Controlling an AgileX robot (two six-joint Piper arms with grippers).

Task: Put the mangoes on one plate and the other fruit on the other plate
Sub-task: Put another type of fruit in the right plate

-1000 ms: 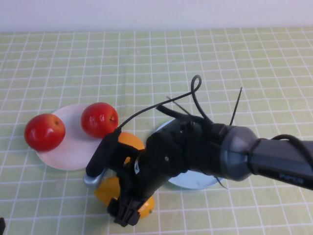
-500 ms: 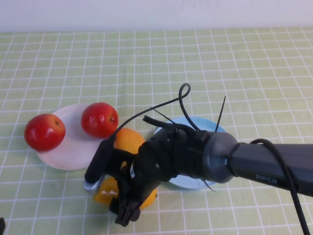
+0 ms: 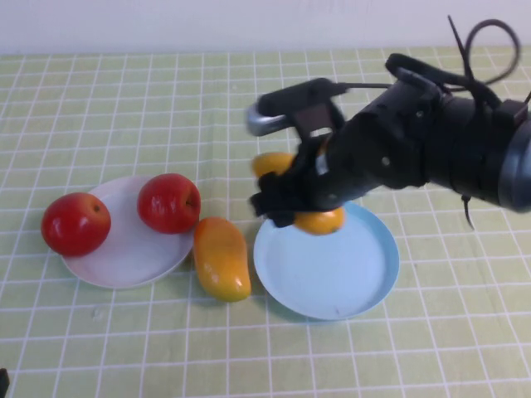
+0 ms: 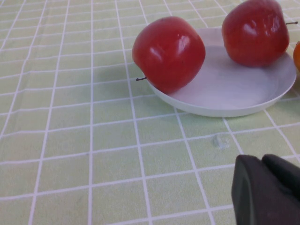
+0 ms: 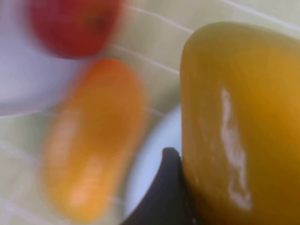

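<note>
My right gripper (image 3: 295,196) is shut on one yellow-orange mango (image 3: 320,220), held in the air over the far left rim of the light blue plate (image 3: 332,278). That mango (image 5: 243,126) fills the right wrist view, with one dark finger (image 5: 165,187) against it. The second mango (image 3: 221,257) lies on the cloth between the two plates. One red apple (image 3: 168,202) sits on the white plate (image 3: 124,259). The other apple (image 3: 75,223) leans on that plate's left rim. My left gripper (image 4: 263,164) is shut and empty, low over the cloth in front of the white plate (image 4: 234,93).
A green checked cloth (image 3: 166,99) covers the whole table. The right arm's body and cables (image 3: 448,141) hang over the back right area. The blue plate's inside is bare.
The right arm lifted a mango from the front of the table and carried it back and right, over the blue plate's rim. The other mango now lies uncovered.
</note>
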